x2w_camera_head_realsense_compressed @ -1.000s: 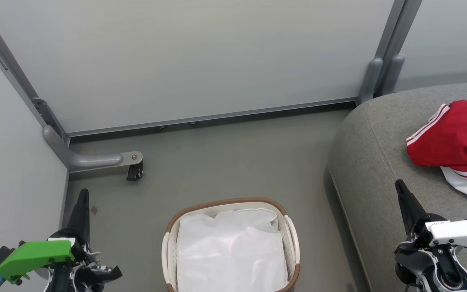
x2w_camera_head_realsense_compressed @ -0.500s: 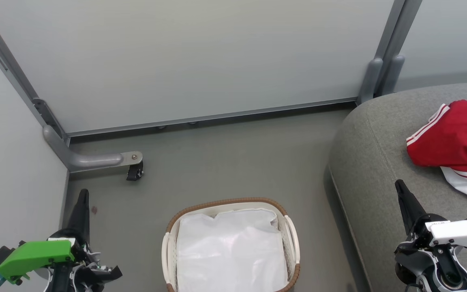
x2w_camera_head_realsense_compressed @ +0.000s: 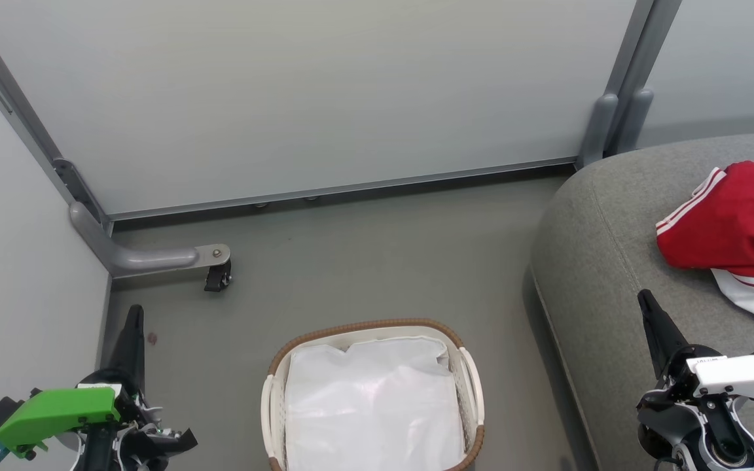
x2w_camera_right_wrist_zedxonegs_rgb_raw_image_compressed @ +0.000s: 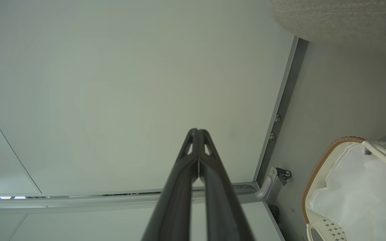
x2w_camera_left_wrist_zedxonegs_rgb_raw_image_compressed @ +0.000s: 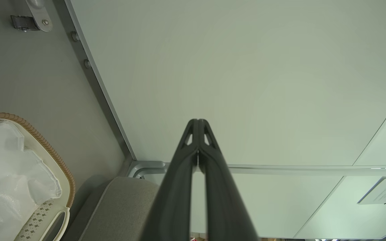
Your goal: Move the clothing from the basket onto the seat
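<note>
Left fingers [x2w_camera_left_wrist_zedxonegs_rgb_raw_image_compressed: 179,177], right fingers [x2w_camera_right_wrist_zedxonegs_rgb_raw_image_compressed: 179,182] pinched, liner [x2w_camera_head_realsense_compressed: 374,405] in basket [x2w_camera_head_realsense_compressed: 364,325], clothing [x2w_camera_head_realsense_compressed: 737,222] on seat [x2w_camera_head_realsense_compressed: 599,261], probable caster [x2w_camera_head_realsense_compressed: 218,278]

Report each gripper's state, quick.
Left gripper: closed, holding nothing.
Right gripper: closed, holding nothing.

I lose the bright red, white-striped clothing [x2w_camera_head_realsense_compressed: 737,222] off-frame at three o'clock, the oval white plastic basket [x2w_camera_head_realsense_compressed: 364,325] at six.

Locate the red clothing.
In the head view the clothing lies on the seat at far right, beyond the right gripper, away from the basket.
</note>
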Controlling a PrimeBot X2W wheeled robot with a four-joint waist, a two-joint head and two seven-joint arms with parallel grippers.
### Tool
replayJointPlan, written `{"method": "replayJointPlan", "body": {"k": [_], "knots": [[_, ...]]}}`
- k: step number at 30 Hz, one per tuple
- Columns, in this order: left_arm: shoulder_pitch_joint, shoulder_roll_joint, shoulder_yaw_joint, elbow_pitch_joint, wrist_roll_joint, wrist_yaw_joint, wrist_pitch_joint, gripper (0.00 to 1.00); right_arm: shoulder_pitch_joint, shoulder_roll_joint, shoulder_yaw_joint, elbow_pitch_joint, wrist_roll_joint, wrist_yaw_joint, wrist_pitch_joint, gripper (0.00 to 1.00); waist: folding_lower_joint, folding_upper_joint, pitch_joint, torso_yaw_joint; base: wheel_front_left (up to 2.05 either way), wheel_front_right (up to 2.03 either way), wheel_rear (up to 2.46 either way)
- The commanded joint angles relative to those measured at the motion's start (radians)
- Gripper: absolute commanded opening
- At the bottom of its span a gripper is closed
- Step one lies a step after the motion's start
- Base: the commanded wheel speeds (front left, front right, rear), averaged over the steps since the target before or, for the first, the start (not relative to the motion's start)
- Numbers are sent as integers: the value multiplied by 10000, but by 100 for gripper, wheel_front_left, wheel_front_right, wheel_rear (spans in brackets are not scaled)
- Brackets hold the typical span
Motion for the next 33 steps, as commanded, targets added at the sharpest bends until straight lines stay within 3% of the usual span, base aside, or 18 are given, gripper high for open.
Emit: {"method": "replayJointPlan", "body": {"k": [1, 33], "knots": [[-109, 63, 21, -17, -31, -63, 30, 0, 102, -63, -21, -27, 32, 0, 26, 0, 0, 0, 0, 0, 0, 0, 0], [-109, 63, 20, -17, -32, -64, 29, 0, 103, -62, -20, -27, 32, 0, 25, 0, 0, 0, 0, 0, 0, 0, 0]]}}
